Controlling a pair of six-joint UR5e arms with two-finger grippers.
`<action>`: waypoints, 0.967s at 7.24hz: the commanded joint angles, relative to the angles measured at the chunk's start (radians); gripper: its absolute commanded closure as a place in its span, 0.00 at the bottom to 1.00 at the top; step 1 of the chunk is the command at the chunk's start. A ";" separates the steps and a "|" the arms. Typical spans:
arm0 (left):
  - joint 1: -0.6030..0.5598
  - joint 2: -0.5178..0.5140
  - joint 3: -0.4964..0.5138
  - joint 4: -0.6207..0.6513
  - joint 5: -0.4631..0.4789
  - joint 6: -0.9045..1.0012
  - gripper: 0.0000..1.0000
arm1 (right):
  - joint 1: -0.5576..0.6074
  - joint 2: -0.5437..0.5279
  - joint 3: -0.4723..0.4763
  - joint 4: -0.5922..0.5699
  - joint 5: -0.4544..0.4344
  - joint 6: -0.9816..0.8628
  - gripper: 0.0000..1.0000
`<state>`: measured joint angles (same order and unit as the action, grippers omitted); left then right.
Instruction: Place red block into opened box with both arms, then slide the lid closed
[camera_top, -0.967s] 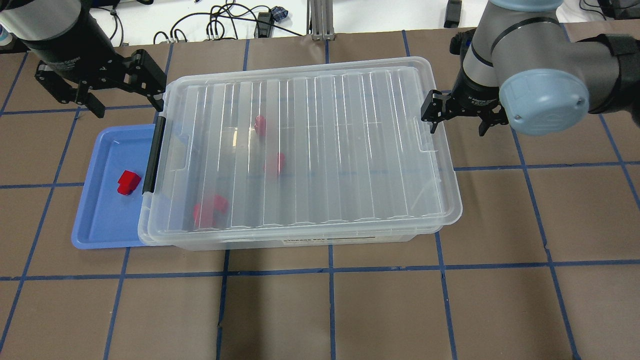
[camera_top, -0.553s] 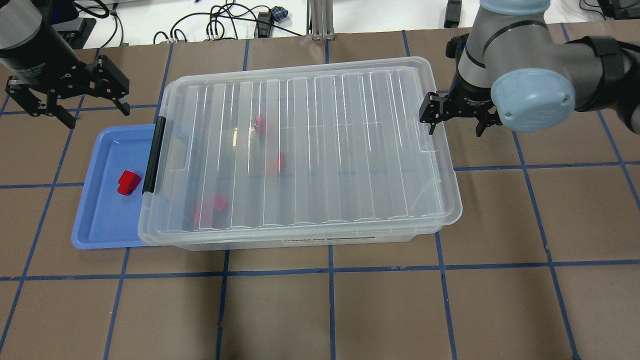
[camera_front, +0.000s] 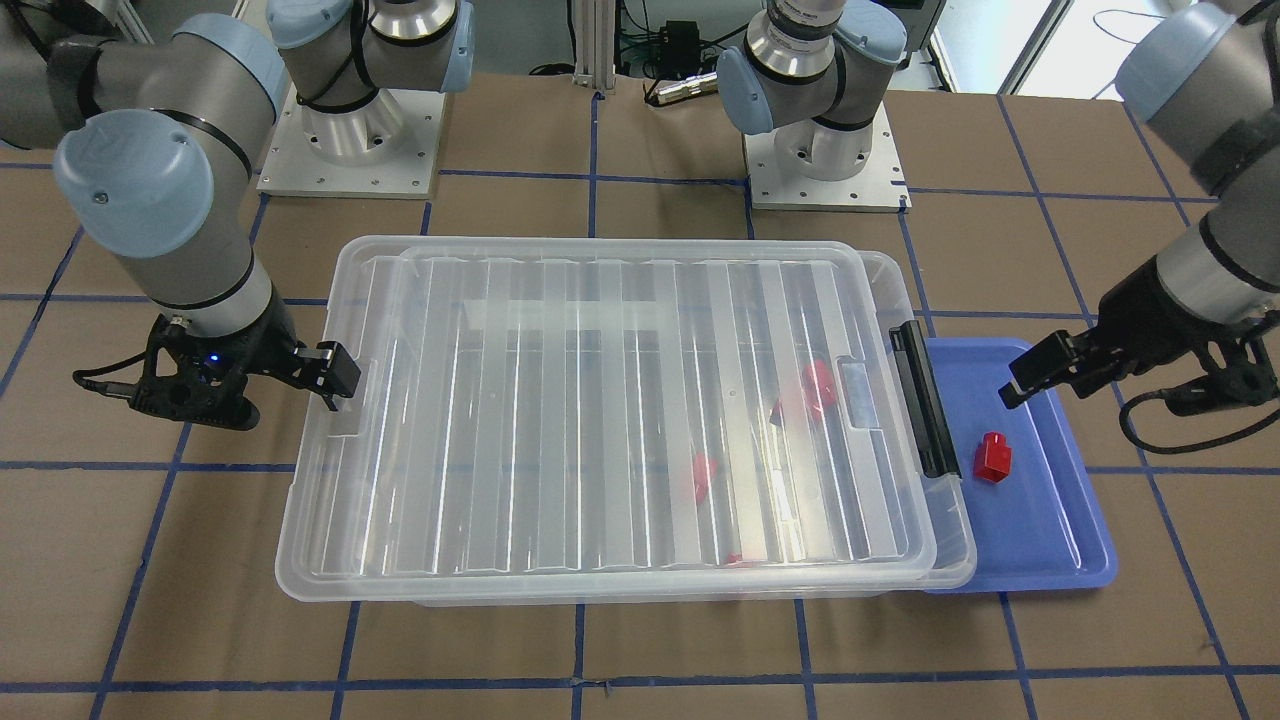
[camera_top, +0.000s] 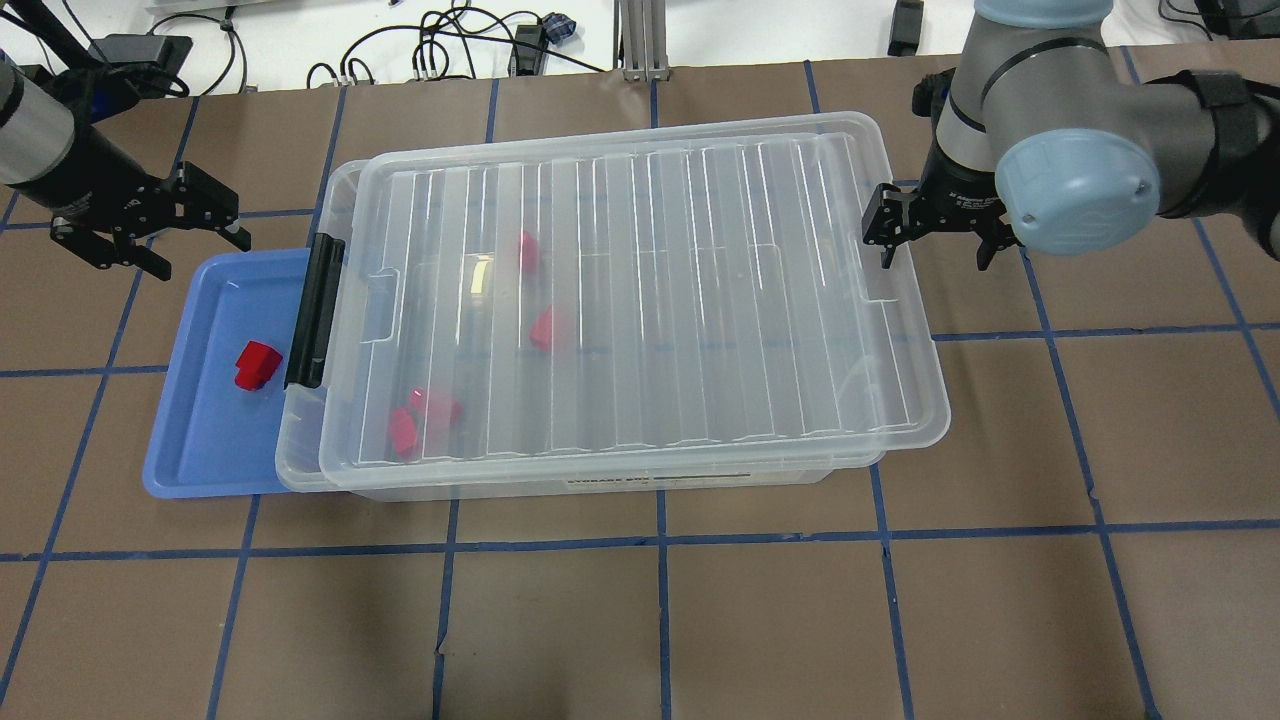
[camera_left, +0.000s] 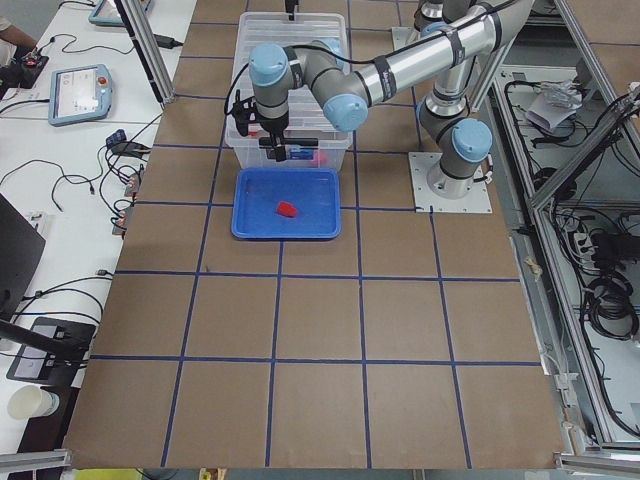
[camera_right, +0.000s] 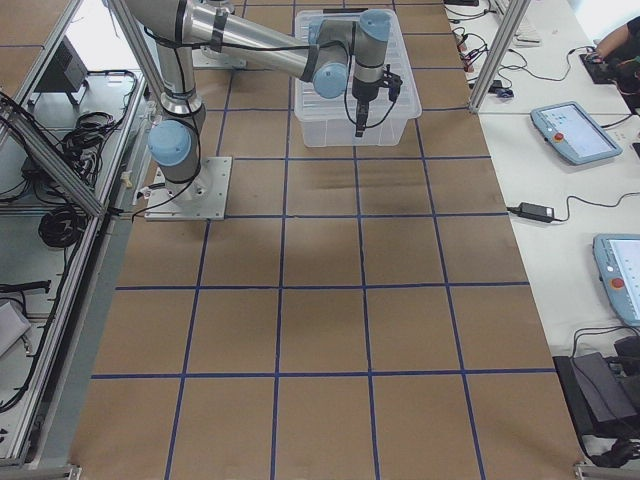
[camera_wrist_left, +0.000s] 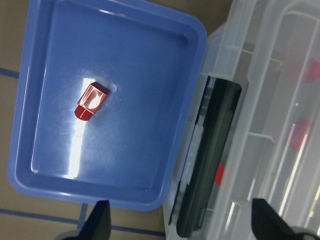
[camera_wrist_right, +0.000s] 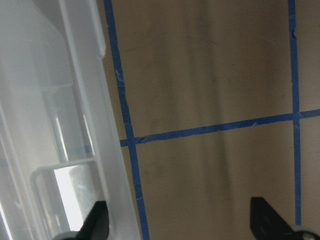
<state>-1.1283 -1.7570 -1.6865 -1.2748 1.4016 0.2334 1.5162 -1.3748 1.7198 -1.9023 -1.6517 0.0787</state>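
Note:
One red block (camera_top: 257, 365) lies in the blue tray (camera_top: 190, 450), also seen in the left wrist view (camera_wrist_left: 90, 101). The clear box (camera_top: 600, 486) holds three more red blocks (camera_top: 543, 328) under the ribbed lid (camera_top: 720, 300). The lid sits shifted toward the right end, leaving a narrow strip of box uncovered by the black latch (camera_top: 315, 310). My left gripper (camera_top: 165, 243) hangs open and empty above the tray's far left corner. My right gripper (camera_top: 935, 250) is open, with one finger (camera_top: 885, 243) at the lid's right short edge.
The blue tray lies beside the box's latch end. Both arm bases (camera_front: 350, 130) stand in front of the box. Cables (camera_top: 450, 45) lie on the white bench beyond the table. Brown table with blue tape lines (camera_top: 660, 540) stretches in front of the box.
The lid has slid a little to the right over the box. My left gripper has drawn away from the box's far left corner, out to the left. My right gripper shifted slightly right with the lid.

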 joint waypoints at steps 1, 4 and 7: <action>0.034 -0.082 -0.079 0.220 0.002 0.035 0.00 | -0.033 0.000 -0.003 0.000 -0.005 -0.016 0.00; 0.053 -0.143 -0.087 0.239 0.068 0.066 0.00 | -0.103 -0.001 -0.005 0.002 -0.051 -0.104 0.00; 0.047 -0.203 -0.126 0.294 0.089 0.154 0.00 | -0.149 -0.001 -0.005 -0.001 -0.071 -0.203 0.00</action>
<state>-1.0802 -1.9394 -1.7888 -1.0136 1.4850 0.3214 1.3860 -1.3759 1.7150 -1.9023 -1.7180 -0.0840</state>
